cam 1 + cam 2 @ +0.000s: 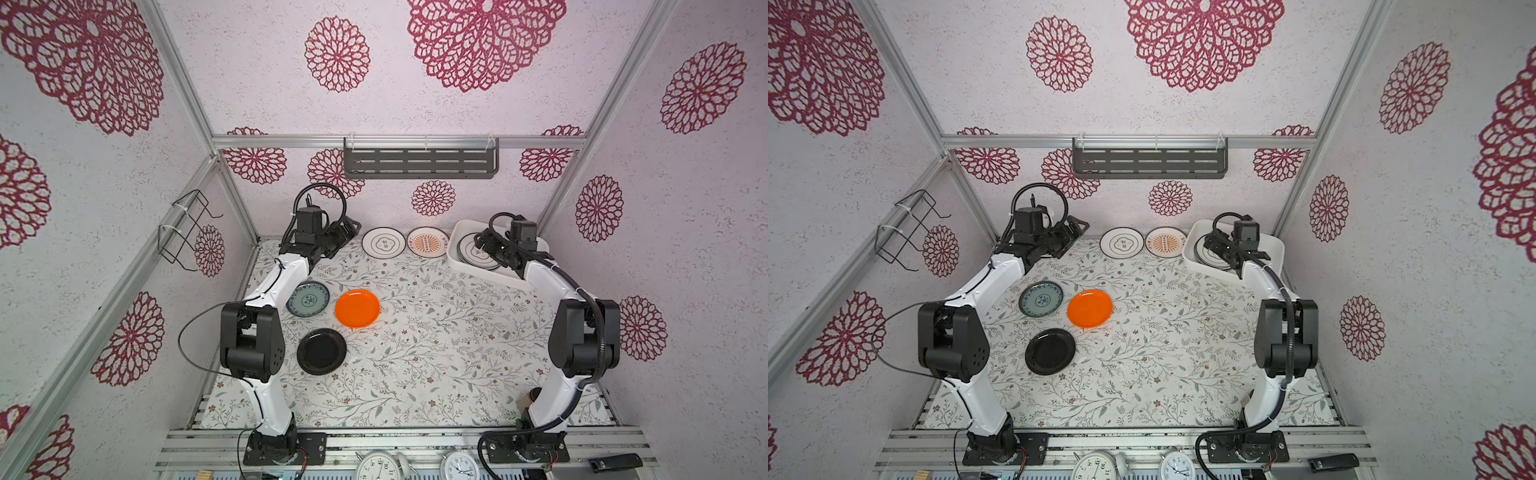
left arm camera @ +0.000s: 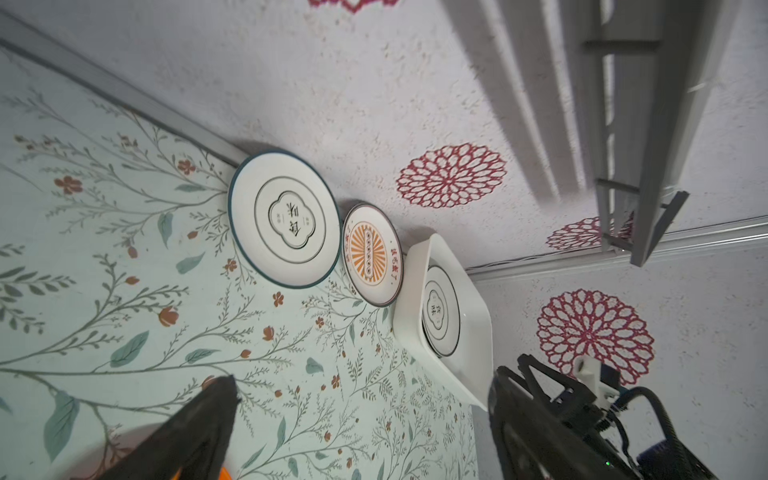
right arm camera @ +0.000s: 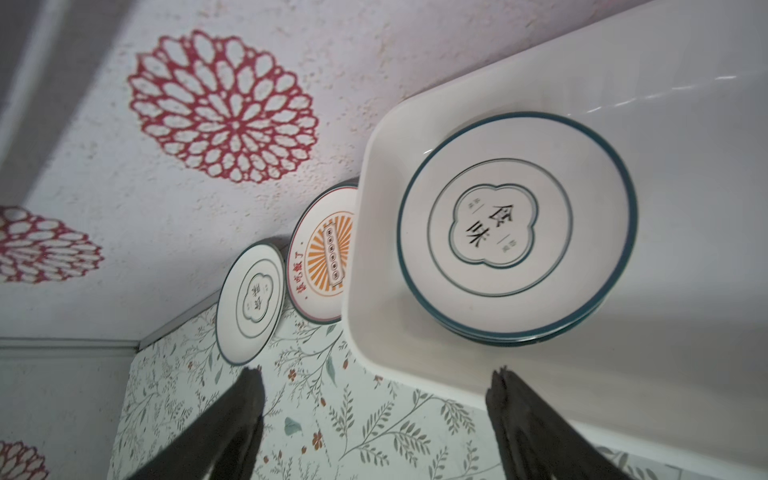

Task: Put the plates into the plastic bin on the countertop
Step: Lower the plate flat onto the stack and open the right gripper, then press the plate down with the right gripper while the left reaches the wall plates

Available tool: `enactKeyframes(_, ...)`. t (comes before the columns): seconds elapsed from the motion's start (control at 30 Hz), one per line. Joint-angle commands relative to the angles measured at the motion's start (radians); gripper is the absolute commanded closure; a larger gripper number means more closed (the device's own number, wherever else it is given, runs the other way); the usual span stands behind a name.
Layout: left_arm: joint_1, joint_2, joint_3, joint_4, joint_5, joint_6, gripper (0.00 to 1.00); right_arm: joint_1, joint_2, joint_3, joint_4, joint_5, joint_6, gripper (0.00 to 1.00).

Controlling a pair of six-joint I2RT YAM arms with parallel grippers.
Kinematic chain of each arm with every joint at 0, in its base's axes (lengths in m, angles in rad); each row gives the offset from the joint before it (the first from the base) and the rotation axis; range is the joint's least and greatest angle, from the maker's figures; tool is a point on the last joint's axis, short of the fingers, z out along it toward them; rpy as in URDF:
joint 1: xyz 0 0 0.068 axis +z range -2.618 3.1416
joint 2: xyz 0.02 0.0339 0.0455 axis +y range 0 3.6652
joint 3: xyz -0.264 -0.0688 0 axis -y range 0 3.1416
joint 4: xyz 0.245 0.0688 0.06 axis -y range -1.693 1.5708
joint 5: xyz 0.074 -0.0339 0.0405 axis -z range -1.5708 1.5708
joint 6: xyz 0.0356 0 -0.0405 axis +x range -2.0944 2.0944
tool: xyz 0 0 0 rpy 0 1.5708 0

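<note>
Part done: one stack binned, five plates left out on the bench.

The plastic bin (image 1: 455,245) sits at the bench's (image 1: 415,353) far right corner and holds a stack of green-rimmed plates (image 1: 469,253); how many I cannot tell. Out on the bench are a ringed white plate (image 1: 383,243) and a sunburst plate (image 1: 428,242) side by side along the far edge, just beside the bin. Toward the left edge lie a teal plate (image 1: 308,299), an orange plate (image 1: 357,308) and a black plate (image 1: 321,351). The right pincer (image 3: 376,376) hangs over the bin, jaws apart and empty. The left pincer (image 2: 370,374) is spread wide and empty near the far left corner.
</note>
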Motion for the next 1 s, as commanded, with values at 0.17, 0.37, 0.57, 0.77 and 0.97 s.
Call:
enactKeyframes(0.17, 0.025, 0.245, 0.122, 0.121, 0.166, -0.151, 0.03, 0.074, -0.2, -0.109, -0.037, 0.027, -0.063, 0.07)
enactKeyframes(0.37, 0.025, 0.391, 0.233, 0.158, 0.178, -0.241, 0.03, 0.083, -0.302, -0.167, -0.034, 0.036, -0.028, 0.02)
enactKeyframes(0.57, 0.019, 0.502, 0.294, 0.221, 0.142, -0.341, 0.03, 0.083, -0.325, -0.148, -0.053, 0.036, -0.004, 0.01)
enactKeyframes(0.77, 0.015, 0.592, 0.372, 0.188, 0.098, -0.369, 0.03, 0.083, -0.299, -0.101, -0.073, 0.038, 0.001, 0.01)
enactKeyframes(0.97, 0.008, 0.642, 0.402, 0.171, 0.045, -0.39, 0.02, 0.082, -0.241, -0.051, -0.081, 0.063, 0.034, 0.01)
